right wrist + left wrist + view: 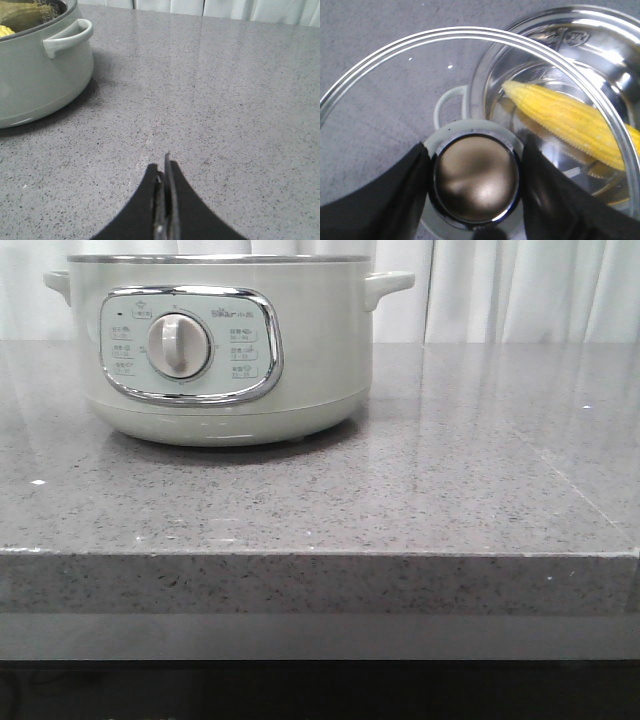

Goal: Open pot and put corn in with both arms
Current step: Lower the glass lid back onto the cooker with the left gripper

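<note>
The left gripper (475, 185) is clamped on the lid knob (476, 180), one dark finger (380, 195) on each side, holding the glass lid (410, 75) in the air over the pot's edge. The right gripper (164, 200) has its jaws pressed together on nothing, low over the bare counter (225, 100), well apart from the pot (35, 75).

Past the knob, seen through the glass, the pot's steel bowl (580, 60) stands open with the corn (570, 122) lying inside it, tip toward the side handle (449, 102). So the corn looks to be in already — what is probably left is the lid.

The risk sits there. The knob is round and shiny, and the grip on it is only two-sided; a tilt or a quick swing could let the lid twist or slip out, and it is glass over stone. If it is lowered off-centre, its rim could land on the pot's edge or handle instead of seating.

In the front view the pot (220, 340) stands at the far left of the counter, its dial facing forward — neither arm shows there.
</note>
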You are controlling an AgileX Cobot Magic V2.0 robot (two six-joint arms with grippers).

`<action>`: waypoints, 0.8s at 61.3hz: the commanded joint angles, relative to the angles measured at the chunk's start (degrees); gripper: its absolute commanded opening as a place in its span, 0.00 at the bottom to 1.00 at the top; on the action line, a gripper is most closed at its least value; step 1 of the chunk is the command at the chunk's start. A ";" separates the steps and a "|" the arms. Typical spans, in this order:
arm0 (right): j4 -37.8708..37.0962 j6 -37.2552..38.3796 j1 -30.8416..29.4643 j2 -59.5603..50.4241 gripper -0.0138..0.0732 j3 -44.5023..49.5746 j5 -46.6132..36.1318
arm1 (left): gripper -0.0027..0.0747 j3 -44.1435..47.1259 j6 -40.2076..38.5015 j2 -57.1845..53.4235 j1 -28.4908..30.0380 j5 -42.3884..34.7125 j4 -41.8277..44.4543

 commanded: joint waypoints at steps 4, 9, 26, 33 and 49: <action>0.50 -0.33 -0.25 -0.26 0.02 -1.47 -3.67 | 0.30 -10.53 0.55 4.33 -3.45 -2.88 0.34; 0.50 -0.33 -0.25 -0.26 0.02 -1.47 -3.67 | 0.30 -15.37 0.63 8.61 -5.10 -1.95 0.34; 0.50 -0.33 -0.25 -0.26 0.02 -1.47 -3.50 | 0.30 -26.49 0.63 18.48 -8.54 -1.18 0.14; 0.50 -0.33 -0.25 -0.26 0.02 -1.47 -3.50 | 0.30 -27.94 0.63 19.98 -8.68 -1.18 -0.93; 0.50 -0.33 -0.25 -0.26 0.02 -1.47 -3.50 | 0.30 -27.94 0.63 20.92 -8.68 -0.02 -2.18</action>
